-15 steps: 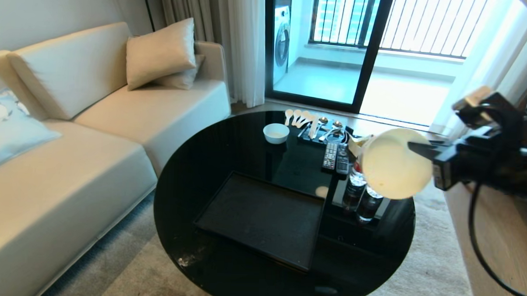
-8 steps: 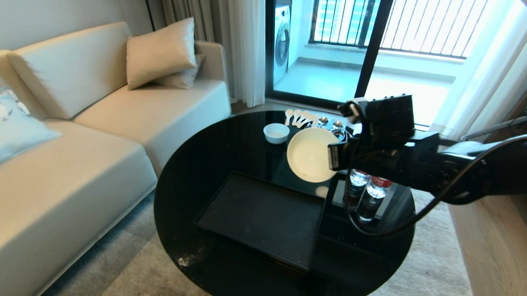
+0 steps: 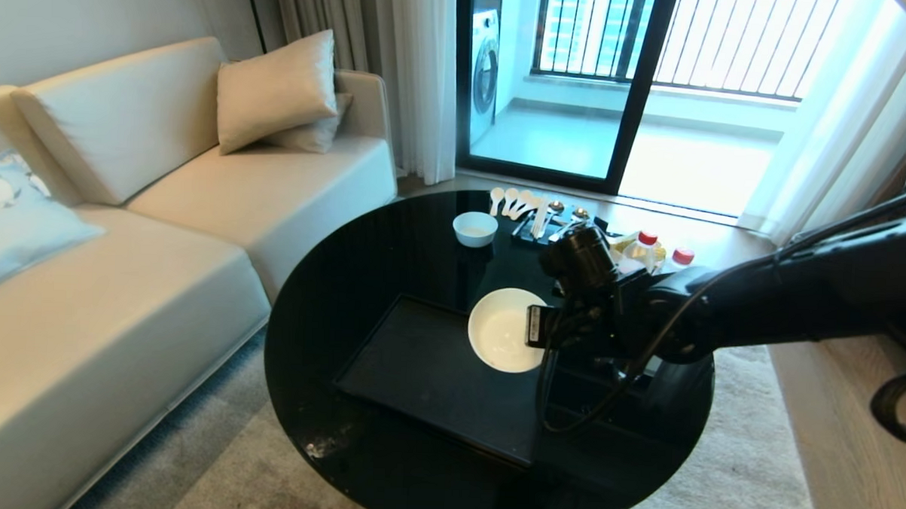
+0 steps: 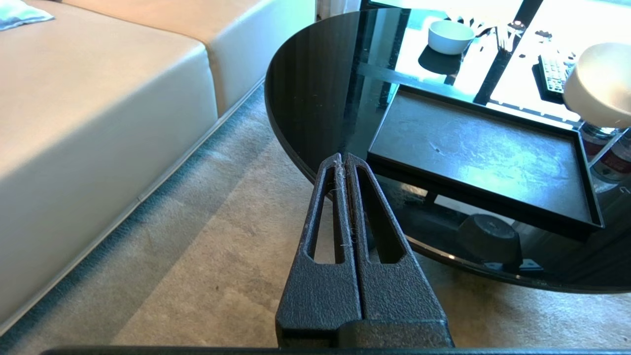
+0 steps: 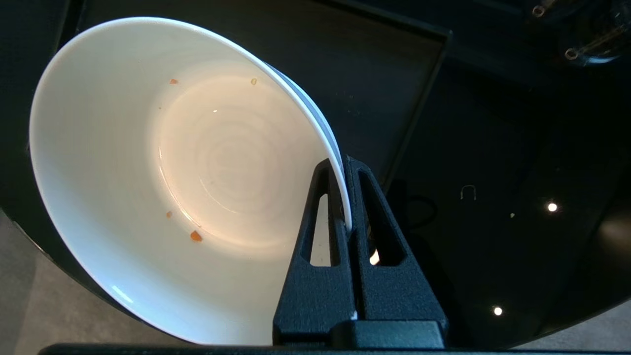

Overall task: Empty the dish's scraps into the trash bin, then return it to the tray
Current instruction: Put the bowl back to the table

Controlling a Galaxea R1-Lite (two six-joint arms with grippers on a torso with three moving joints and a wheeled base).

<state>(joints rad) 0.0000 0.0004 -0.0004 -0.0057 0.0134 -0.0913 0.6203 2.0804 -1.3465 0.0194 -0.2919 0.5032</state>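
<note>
Your right gripper's [image 5: 344,170] jaws pinch the dish's [image 5: 148,162] rim between them; the bowl hangs beside them over the tray [image 3: 434,374]; left gripper's [image 4: 343,162] jaws pressed together, off the worktop [image 3: 346,281].

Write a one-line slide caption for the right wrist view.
Right gripper pinches the rim of the nearly empty bowl, a few orange crumbs left, above the tray.

I see a small white bowl [image 3: 474,228] near the far edge of the round black desk [image 3: 331,280], spoons [image 3: 516,202] just beside it, and a cream sofa [image 3: 121,273] along the desk's left edge.
</note>
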